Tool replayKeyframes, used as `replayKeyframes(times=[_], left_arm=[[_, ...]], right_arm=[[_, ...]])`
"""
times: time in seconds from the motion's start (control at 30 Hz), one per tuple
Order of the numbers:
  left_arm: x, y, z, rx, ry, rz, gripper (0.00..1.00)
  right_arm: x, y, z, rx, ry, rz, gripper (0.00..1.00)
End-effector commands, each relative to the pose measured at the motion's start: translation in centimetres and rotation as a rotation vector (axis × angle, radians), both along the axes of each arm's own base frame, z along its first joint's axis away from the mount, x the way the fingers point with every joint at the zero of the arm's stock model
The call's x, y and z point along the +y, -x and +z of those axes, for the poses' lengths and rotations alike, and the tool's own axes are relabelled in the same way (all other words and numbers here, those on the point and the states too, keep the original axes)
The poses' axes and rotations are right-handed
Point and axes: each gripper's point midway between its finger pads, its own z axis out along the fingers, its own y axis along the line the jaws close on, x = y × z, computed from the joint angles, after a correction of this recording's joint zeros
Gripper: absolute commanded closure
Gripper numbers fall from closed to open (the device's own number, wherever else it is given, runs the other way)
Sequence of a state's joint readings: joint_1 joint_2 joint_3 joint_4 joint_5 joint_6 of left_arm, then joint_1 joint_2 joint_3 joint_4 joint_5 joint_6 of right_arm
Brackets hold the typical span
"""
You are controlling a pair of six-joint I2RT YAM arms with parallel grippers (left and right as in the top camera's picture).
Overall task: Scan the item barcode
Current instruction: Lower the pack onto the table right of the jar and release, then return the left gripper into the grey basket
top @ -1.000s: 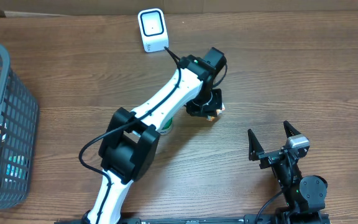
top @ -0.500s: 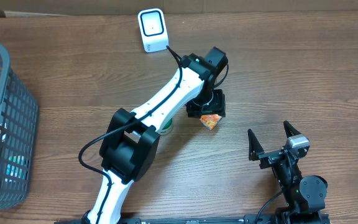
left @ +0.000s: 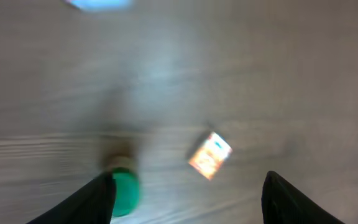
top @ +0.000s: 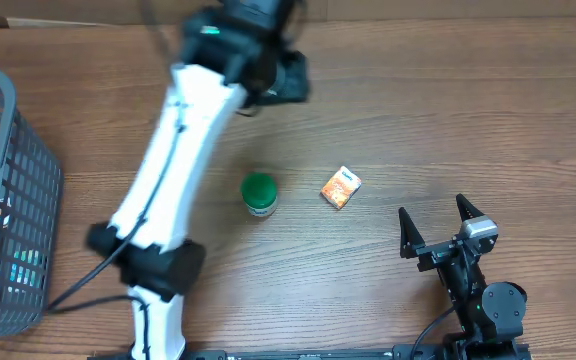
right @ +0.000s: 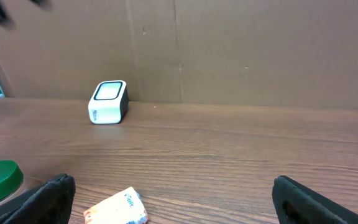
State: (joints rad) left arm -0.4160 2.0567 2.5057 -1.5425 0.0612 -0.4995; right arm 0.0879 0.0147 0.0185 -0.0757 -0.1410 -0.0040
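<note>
We see the small orange packet (top: 341, 187) lying flat on the counter (top: 468, 110), about midway between the far and near edges, and nothing touches it. A green-lidded jar (top: 259, 193) stands near it, toward the left edge. The left end effector (left: 188, 190) hangs above both — its jaws spread, empty. The white scanner (right: 109, 102) sits by the far edge. The right end effector (top: 433, 215), at the near edge, is spread wide too.

The left arm (top: 173, 140) is smeared by motion blur overhead and covers the white scanner (right: 109, 102) there, the wire basket (top: 28, 200) runs off the left edge, and the left wrist view is too blurred to read the orange packet (left: 209, 155).
</note>
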Motion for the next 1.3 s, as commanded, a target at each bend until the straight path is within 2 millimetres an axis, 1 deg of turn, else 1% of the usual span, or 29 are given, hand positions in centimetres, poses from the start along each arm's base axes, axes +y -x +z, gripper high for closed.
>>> replayKeyframes(times=[0.0, 0.1, 0.17, 0.27, 0.33, 0.43, 0.53, 0.6, 0.7, 0.77, 0.87, 0.93, 1.07, 1.13, 1.27], left_arm=[[6.6, 0.8, 6.1, -0.157, -0.044, 0.123, 0.37], [12.5, 2.4, 8.7, -0.195, -0.042, 0.256, 0.37], [16.6, 3.7, 10.0, -0.214, -0.047, 0.359, 0.37], [23.0, 6.1, 11.4, -0.233, -0.062, 0.534, 0.37], [26.6, 7.4, 12.2, -0.256, -0.076, 0.614, 0.37], [31.5, 9.6, 12.8, -0.271, -0.090, 0.759, 0.37], [35.3, 11.3, 12.7, -0.261, -0.117, 0.867, 0.37], [37.7, 12.5, 12.1, -0.237, -0.128, 0.945, 0.37], [40.1, 14.0, 10.8, -0.187, -0.130, 1.027, 0.38], [41.5, 15.0, 9.6, -0.142, -0.124, 1.080, 0.39], [43.3, 15.9, 7.6, -0.079, -0.116, 1.133, 0.40], [44.0, 16.2, 6.0, -0.034, -0.108, 1.155, 0.41], [45.4, 16.6, 2.2, 0.062, -0.087, 1.185, 0.41], [46.0, 17.0, -0.1, 0.113, -0.072, 1.201, 0.41], [46.3, 17.7, -4.6, 0.216, -0.045, 1.208, 0.41]], right_arm=[[0.0, 0.0, -0.2, -0.004, 0.004, -0.001, 0.00], [0.0, 0.0, -0.2, -0.004, 0.004, -0.001, 0.00], [0.0, 0.0, -0.2, -0.004, 0.004, -0.001, 0.00], [0.0, 0.0, -0.2, -0.004, 0.004, -0.001, 0.00], [0.0, 0.0, -0.2, -0.004, 0.004, -0.001, 0.00], [0.0, 0.0, -0.2, -0.004, 0.004, -0.001, 0.00], [0.0, 0.0, -0.2, -0.004, 0.004, -0.001, 0.00], [0.0, 0.0, -0.2, -0.004, 0.004, -0.001, 0.00], [0.0, 0.0, -0.2, -0.004, 0.004, -0.001, 0.00], [0.0, 0.0, -0.2, -0.004, 0.004, -0.001, 0.00], [0.0, 0.0, -0.2, -0.004, 0.004, -0.001, 0.00], [0.0, 0.0, -0.2, -0.004, 0.004, -0.002, 0.00], [0.0, 0.0, -0.2, -0.004, 0.004, -0.001, 0.00], [0.0, 0.0, -0.2, -0.004, 0.004, -0.001, 0.00], [0.0, 0.0, -0.2, -0.004, 0.004, -0.001, 0.00]])
